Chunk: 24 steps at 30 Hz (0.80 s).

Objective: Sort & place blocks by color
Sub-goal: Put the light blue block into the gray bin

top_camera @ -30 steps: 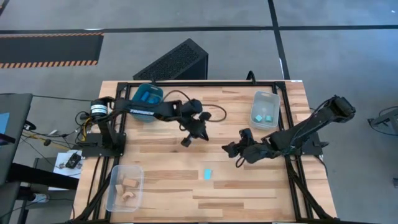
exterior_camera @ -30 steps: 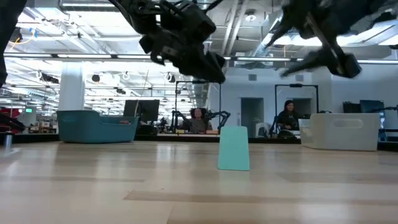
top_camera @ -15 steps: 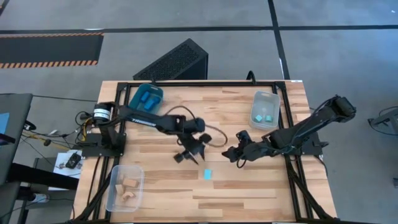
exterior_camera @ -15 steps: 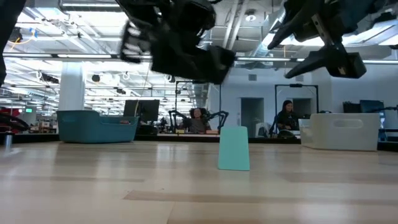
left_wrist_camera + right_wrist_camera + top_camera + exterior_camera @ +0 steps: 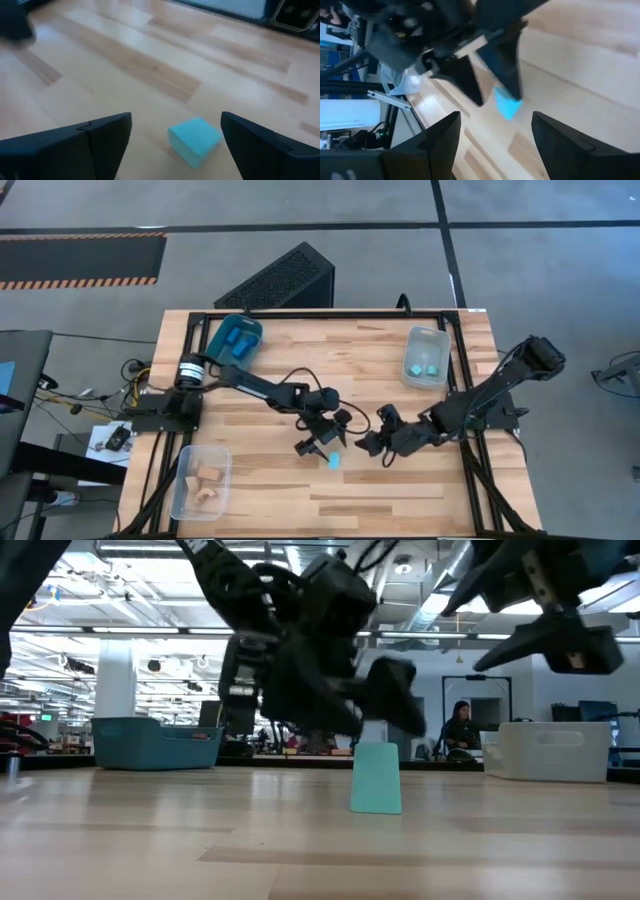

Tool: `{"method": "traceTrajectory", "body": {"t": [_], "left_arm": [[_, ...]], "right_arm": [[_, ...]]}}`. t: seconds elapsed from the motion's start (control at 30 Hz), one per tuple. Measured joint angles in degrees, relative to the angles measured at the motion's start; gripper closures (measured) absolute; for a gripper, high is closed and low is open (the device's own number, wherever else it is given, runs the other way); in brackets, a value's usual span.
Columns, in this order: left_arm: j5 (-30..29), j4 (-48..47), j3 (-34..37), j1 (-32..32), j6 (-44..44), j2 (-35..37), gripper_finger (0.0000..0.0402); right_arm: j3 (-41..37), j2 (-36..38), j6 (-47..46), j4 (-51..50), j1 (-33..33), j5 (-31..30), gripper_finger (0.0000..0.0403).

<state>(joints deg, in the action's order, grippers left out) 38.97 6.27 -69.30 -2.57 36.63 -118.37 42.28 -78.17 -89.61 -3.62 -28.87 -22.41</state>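
Presently: clear bins (image 5: pixel 427 357) (image 5: pixel 200 482) holding cyan, tan blocks; teal bin (image 5: pixel 236 339), blue. Cyan block (image 5: pixel 333 460) between wide left gripper (image 5: pixel 322 442); right gripper (image 5: pixel 377 442) wide at 3 o'clock.

Your left gripper (image 5: pixel 323 443) is low over mid-table, arm stretched out from its base, fingers (image 5: pixel 95 145) spread wide. Your right gripper (image 5: pixel 372 442) faces it from close by, fingers (image 5: pixel 435 145) also apart.
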Motion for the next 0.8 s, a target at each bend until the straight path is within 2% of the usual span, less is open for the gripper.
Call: {"method": "traceTrajectory", "body": {"t": [0.17,0.3,0.6,0.8], "left_arm": [[0.9,2.7,-0.1,-0.4,-1.7,-3.4,0.011],[1.0,2.8,-0.5,-0.9,-0.5,-5.2,0.013],[1.0,-0.8,-0.3,-1.4,0.4,-5.6,0.0219],[0.9,-0.8,-0.4,-0.5,-2.6,-5.6,0.0286]], "right_arm": [[0.0,0.1,-3.8,-0.5,-2.8,-0.3,0.0133],[0.0,0.1,-5.0,-0.5,-3.9,-0.4,0.0133],[0.0,0.1,-4.4,-0.9,-4.0,-0.6,0.0133],[0.0,0.1,-4.4,-2.8,-4.0,-0.6,0.0133]]}}
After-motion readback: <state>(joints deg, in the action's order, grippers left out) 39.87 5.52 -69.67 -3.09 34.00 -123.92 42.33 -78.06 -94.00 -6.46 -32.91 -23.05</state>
